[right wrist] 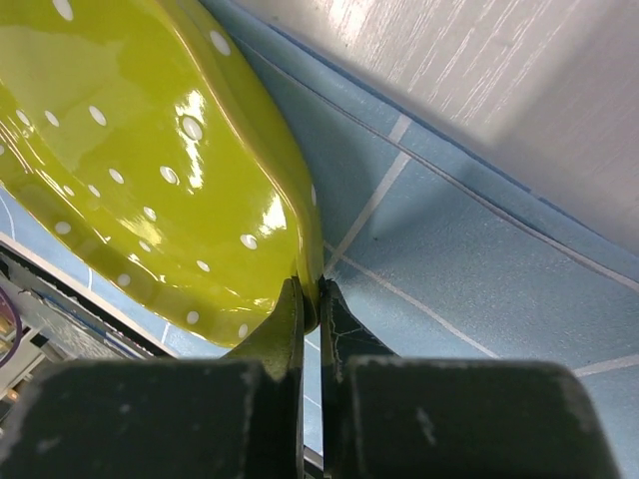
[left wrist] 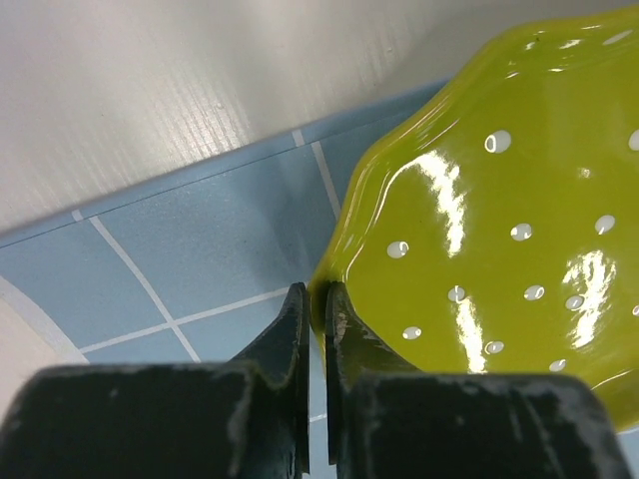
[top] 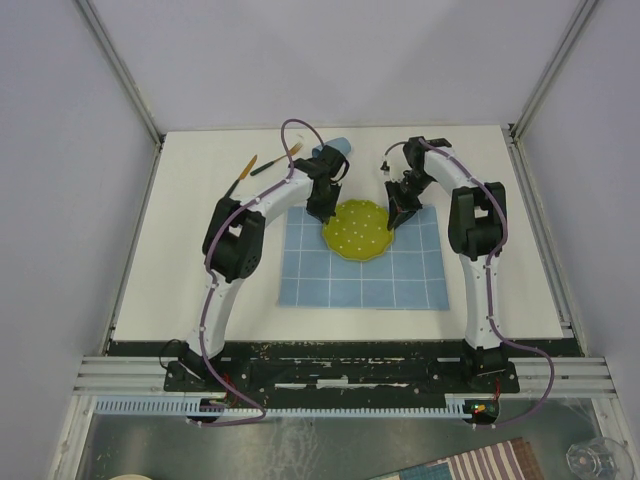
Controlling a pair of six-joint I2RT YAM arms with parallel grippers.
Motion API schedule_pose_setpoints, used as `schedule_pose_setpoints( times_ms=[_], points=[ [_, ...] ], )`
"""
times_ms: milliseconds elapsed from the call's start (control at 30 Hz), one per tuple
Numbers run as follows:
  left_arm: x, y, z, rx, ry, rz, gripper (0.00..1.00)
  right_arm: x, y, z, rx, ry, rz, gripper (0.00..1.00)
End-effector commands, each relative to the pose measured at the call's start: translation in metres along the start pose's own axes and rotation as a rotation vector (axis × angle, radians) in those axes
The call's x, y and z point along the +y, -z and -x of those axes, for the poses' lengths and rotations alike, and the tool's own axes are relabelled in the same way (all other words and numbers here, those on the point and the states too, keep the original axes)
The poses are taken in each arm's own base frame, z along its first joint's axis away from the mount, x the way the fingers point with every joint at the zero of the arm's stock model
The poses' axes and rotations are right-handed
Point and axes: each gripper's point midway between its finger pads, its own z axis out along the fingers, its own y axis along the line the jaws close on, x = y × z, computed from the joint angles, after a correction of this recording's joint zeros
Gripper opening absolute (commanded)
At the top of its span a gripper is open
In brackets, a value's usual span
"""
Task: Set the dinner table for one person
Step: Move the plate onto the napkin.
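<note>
A yellow-green plate with white dots [top: 357, 231] sits over the far part of a light-blue grid cloth [top: 362, 272] on the white dinner table [top: 200, 260]. My left gripper [top: 323, 212] is shut on the plate's left rim [left wrist: 329, 261]. My right gripper [top: 393, 218] is shut on its right rim [right wrist: 305, 261]. The plate shows in the left wrist view [left wrist: 499, 230] and in the right wrist view [right wrist: 140, 170]. Its rim is pinched between each pair of fingers. I cannot tell whether the plate rests on the cloth or hangs just above it.
Orange-and-dark-green utensils [top: 262, 166] lie at the far left of the table. A light-blue cup [top: 334, 148] lies on its side behind the left arm. A small clear object [top: 383, 166] stands near the right arm. Grey walls enclose the table.
</note>
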Motion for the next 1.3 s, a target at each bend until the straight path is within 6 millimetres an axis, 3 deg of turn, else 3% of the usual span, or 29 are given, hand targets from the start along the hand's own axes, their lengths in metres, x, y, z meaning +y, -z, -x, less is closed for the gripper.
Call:
schedule_pose_setpoints(
  times_ms=[0, 133, 200, 300, 600, 1000, 1267],
  points=[
    [-0.029, -0.008, 0.007, -0.016, -0.023, -0.086, 0.03, 0.030, 0.023, 0.016, -0.090, 0.114, 0.042, 0.02],
    [-0.034, 0.004, 0.011, -0.015, -0.036, -0.106, 0.03, 0.044, 0.034, 0.017, -0.093, 0.129, 0.064, 0.02],
    [-0.042, 0.023, 0.016, -0.029, -0.044, -0.145, 0.03, 0.053, 0.040, 0.017, -0.094, 0.147, 0.075, 0.02],
    [-0.049, 0.036, 0.015, -0.017, -0.064, -0.185, 0.03, 0.064, 0.046, 0.015, -0.092, 0.173, 0.083, 0.02],
    [-0.049, 0.028, -0.005, 0.110, -0.162, -0.211, 0.03, 0.080, 0.039, -0.006, -0.021, 0.213, 0.108, 0.02],
    [-0.058, 0.050, -0.006, 0.107, -0.175, -0.262, 0.03, 0.095, 0.044, -0.032, 0.032, 0.234, 0.154, 0.02],
    [-0.061, 0.059, -0.011, 0.133, -0.198, -0.279, 0.03, 0.100, 0.034, -0.047, 0.100, 0.259, 0.178, 0.02]
  ],
)
